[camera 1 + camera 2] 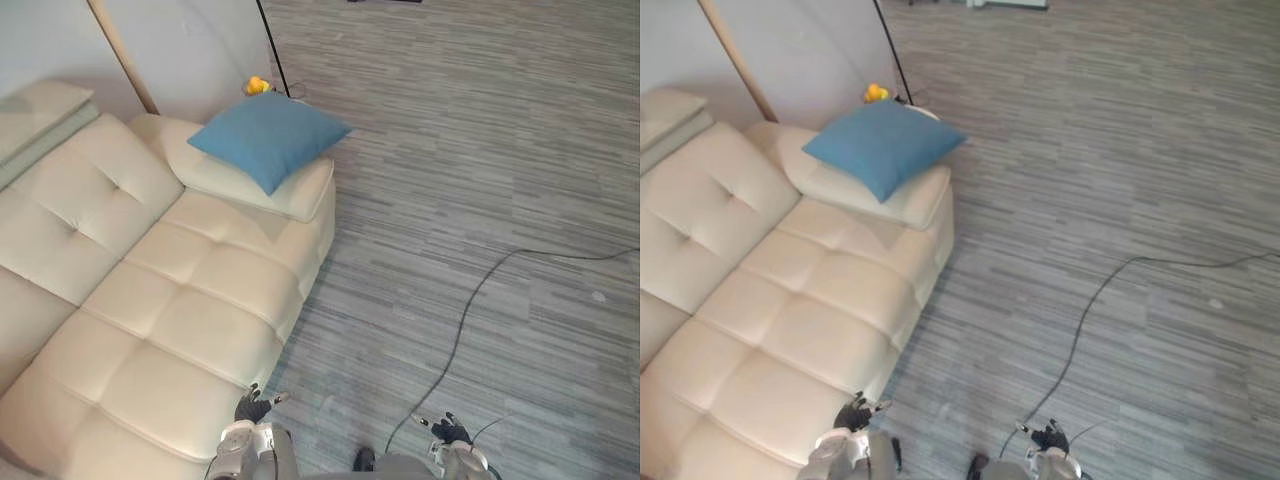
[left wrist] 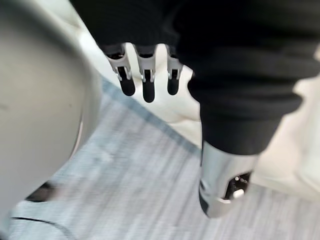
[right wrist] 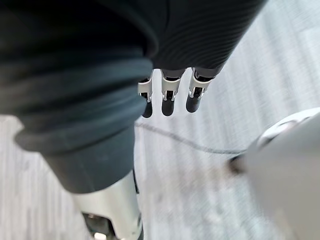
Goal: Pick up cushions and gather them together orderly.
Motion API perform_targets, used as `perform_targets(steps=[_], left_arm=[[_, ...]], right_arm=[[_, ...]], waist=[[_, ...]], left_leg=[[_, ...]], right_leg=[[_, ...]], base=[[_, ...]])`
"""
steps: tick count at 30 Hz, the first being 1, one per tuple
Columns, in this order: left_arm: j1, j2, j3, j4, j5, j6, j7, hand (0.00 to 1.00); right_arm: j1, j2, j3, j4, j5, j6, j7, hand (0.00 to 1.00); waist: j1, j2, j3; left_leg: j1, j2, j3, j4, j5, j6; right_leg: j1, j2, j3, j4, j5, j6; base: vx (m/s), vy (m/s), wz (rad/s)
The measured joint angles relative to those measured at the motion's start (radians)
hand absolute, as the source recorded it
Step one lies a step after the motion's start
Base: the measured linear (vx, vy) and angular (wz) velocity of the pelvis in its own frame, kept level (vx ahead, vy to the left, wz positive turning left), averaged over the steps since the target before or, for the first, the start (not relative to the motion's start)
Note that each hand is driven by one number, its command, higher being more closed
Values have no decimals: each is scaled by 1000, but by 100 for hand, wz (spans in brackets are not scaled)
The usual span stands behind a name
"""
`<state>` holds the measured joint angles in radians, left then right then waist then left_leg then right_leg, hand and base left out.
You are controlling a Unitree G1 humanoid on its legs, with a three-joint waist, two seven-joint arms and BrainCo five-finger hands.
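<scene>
Blue cushion: lies at the far end of the sofa, on top of the cream armrest, turned like a diamond; one corner reaches past the sofa's edge, over the floor.
Cream armrest: lies across the sofa's far end, touching the seat, directly under the blue cushion.
Left hand: hangs low beside the near front corner of the sofa, well apart from the blue cushion. In its wrist view the fingers are straight, side by side with narrow gaps, the thumb is apart, and it holds nothing.
Right hand: low over the bare floor, far from the sofa; the fingers are straight and close together, holding nothing.
Sofa: cream, tufted, with a wide seat and a backrest on the robot's left.
Floor: grey planks with fine stripes.
Behind the sofa: a pale wall, a wooden bar leaning on it, a thin black pole and a small yellow object near the blue cushion's far corner.
</scene>
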<state>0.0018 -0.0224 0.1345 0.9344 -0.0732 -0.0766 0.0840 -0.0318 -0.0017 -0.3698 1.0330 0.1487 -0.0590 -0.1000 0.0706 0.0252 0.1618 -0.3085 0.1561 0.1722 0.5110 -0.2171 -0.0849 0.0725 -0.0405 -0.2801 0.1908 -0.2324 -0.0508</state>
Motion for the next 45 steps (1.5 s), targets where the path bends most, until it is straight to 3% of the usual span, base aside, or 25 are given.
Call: perform_targets(steps=[1, 2, 3, 5, 7, 9, 11, 15, 17, 18, 19, 20, 21, 23, 24, 27, 28, 29, 32, 33, 34, 35, 38, 43, 45], left_arm=[[1, -2, -8, 1, 2, 1, 0, 0], [1, -3, -12, 2, 2, 1, 0, 0], [0, 3, -19, 8, 3, 0, -1, 0], [0, 14, -18, 10, 3, 1, -1, 0], [0, 15, -21, 11, 3, 1, -1, 0], [2, 28, -52, 25, 5, 8, -3, 0], [8, 30, -56, 31, 6, 16, -3, 0], [17, 39, -52, 38, 5, 17, -1, 0], [19, 38, -45, 42, 5, 18, -1, 0], [22, 47, -42, 53, 6, 17, -1, 0], [24, 55, -36, 61, 6, 17, -1, 0], [21, 56, -30, 73, 6, 17, 0, 0], [30, 25, 4, 79, 5, 16, 0, 0], [35, 8, 31, 76, 2, 15, 3, 0], [37, 5, 51, 75, -3, 16, 6, 0], [38, 0, 75, 33, -9, 15, 6, 0], [41, 8, 71, 24, -9, 15, 3, 0], [41, 10, 70, 22, -9, 15, 3, 0], [40, 12, 48, 14, -9, 14, 4, 0], [39, 13, 21, 16, -8, 14, 2, 0], [38, 9, 18, 18, -7, 14, 1, 0], [25, 19, 6, 29, -6, 14, -1, 0], [16, 47, 6, 33, -6, 15, -1, 0], [23, 51, -6, 62, -7, 18, -2, 0], [26, 53, -6, 64, -7, 18, -2, 0]], right_arm=[[-7, -2, -2, 0, 8, 0, 0, 0], [-6, -4, -2, 1, 8, 0, 0, 0], [0, 5, -7, 7, 8, 2, 1, 0], [13, 19, -9, 6, 7, 3, 1, 0], [13, 21, -8, 4, 6, 3, 2, 0], [36, 30, 15, 3, -2, 6, 5, 0], [44, 27, 25, -28, -24, 9, 11, 0], [28, 37, 26, -32, -31, 9, 18, 0], [27, 38, 24, -28, -31, 10, 20, 0], [28, 38, 21, -20, -31, 11, 20, 0], [29, 36, 19, -8, -31, 11, 20, 0], [29, 24, 16, 0, -30, 11, 21, 0], [7, -12, 10, 19, -31, 13, 20, 0], [1, -23, 9, 27, -31, 13, 19, 0], [4, -21, 14, 28, -31, 13, 18, 0], [25, -34, 68, 25, -29, 18, 11, 0], [27, -39, 69, 25, -28, 20, 5, 0], [27, -39, 69, 25, -27, 20, 2, 0], [28, -38, 53, 24, -19, 20, -3, 0], [31, -38, 35, 24, -19, 20, -2, 0], [34, -39, 26, 24, -19, 21, -2, 0], [31, -28, -5, 32, -18, 22, -3, 0], [22, -4, -21, 43, -20, 21, 1, 0], [29, 10, -8, 36, -29, 21, 13, 0], [23, 5, -8, 37, -29, 20, 13, 0]], waist=[[5, 3, -3], [6, 6, -5], [23, -9, -17], [23, -40, -33], [34, -44, -33], [26, -50, -29], [17, -49, -32], [17, -35, -33], [15, -25, -32], [13, -39, -39], [9, -55, -46], [4, -49, -47], [1, -2, -59], [7, 16, -60], [9, 26, -61], [21, 22, -46], [26, 21, -46], [26, 20, -46], [28, 20, -46], [28, 24, -48], [28, 30, -49], [28, 12, -46], [37, -40, -35], [36, -22, -27], [36, -20, -27]], left_leg=[[17, -42, -2, -198, 72, 6], [20, -52, -9, -243, 99, 9], [39, -93, -40, -254, 200, 60], [47, -121, -13, -212, 120, 73], [81, -122, 13, -188, 87, 86], [184, -137, 19, -173, 14, 103], [257, -139, 10, -189, -6, 106], [394, -101, 0, -304, -6, 105], [418, -73, -22, -326, -24, 74], [418, -74, -41, -327, -36, 54], [421, -84, -59, -327, -43, 41], [429, -81, -83, -325, -55, 22], [427, -44, -118, -293, -53, 15], [398, -25, -145, -189, -51, 13], [344, -9, -174, -38, -30, -18], [125, 28, -195, 424, 190, -48], [56, 43, -157, 498, 139, -10], [39, 44, -141, 500, 122, 0], [-5, 30, -30, 288, 55, 10], [21, -8, 48, -7, 88, 20], [34, -18, 76, -118, 146, 27], [71, -57, 95, -224, 192, 72], [112, -103, 89, -248, 136, 96], [309, -123, 81, -300, 65, 116], [343, -116, 57, -333, 65, 116]], right_leg=[[28, -6, 15, -20, -15, 27], [37, -5, 19, -24, -20, 35], [59, -28, 62, -25, -50, 68], [52, -73, 92, 40, -67, 87], [1, -93, 133, 203, -67, 99], [-161, -153, 178, 659, 8, 204], [-225, -178, 160, 768, -1, 196], [-302, -189, 49, 540, -27, 166], [-322, -162, 48, 316, 19, 155], [-331, -136, 105, 118, 121, 148], [-329, -130, 144, 29, 210, 148], [-325, -117, 160, 39, 252, 131], [-314, -86, 130, 65, 201, 110], [-294, -78, 119, 85, 162, 96], [-259, -70, 94, 93, 128, 89], [-140, -62, 58, 76, 65, 57], [-98, -62, 42, 48, 48, 49], [-81, -64, 37, 35, 47, 50], [-9, -67, 7, -42, 56, 73], [23, -67, -29, -72, 55, 88], [42, -60, -35, -78, 52, 97], [64, -67, -40, -91, 41, 118], [78, -110, -21, -51, 42, 144], [-100, -208, 34, 538, 24, 193], [-150, -213, 5, 516, -7, 179]], base=[[449, 149, -23], [529, 236, -50], [306, 157, -37], [412, 152, -33], [416, 182, -35], [475, 186, -5], [458, 76, 28], [360, -36, 18], [408, -206, 27], [346, -242, 35], [354, -270, 46], [361, -270, 40], [355, -263, 23], [362, -270, 11], [365, -303, 40], [265, -187, 32], [312, -169, 17], [253, -94, 21], [288, -8, 24], [349, 69, 39], [461, 121, 66], [453, 110, 49], [333, 76, 13], [355, 98, 13], [253, -4, 40]])
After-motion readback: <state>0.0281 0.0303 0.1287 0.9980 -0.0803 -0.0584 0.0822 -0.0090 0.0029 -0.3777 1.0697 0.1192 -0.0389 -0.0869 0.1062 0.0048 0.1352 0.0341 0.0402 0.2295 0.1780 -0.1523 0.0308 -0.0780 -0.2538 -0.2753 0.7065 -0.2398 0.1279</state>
